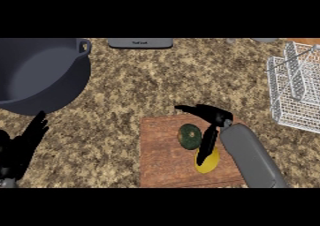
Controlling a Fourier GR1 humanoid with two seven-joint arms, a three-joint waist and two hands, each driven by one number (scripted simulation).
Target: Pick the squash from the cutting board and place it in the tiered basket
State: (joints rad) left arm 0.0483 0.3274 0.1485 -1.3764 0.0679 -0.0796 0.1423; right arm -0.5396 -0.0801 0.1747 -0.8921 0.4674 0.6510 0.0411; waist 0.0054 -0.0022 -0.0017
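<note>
A brown cutting board [164,163] lies on the counter at lower centre. On it a yellow squash [210,164] lies by the right edge, with a dark green round vegetable [189,136] just left of it. My right hand [215,117] hovers over the board's upper right part, open, fingers pointing left. Its straight thumb reaches down over the squash's upper end and hides that end. I cannot tell whether the thumb touches it. The white wire tiered basket [296,88] stands at the right edge.
A large dark grey pot [39,75] fills the upper left. A flat grey device [139,43] sits at the counter's far edge. My left hand [19,150] rests open at the lower left, fingers up. Speckled counter lies between board and basket.
</note>
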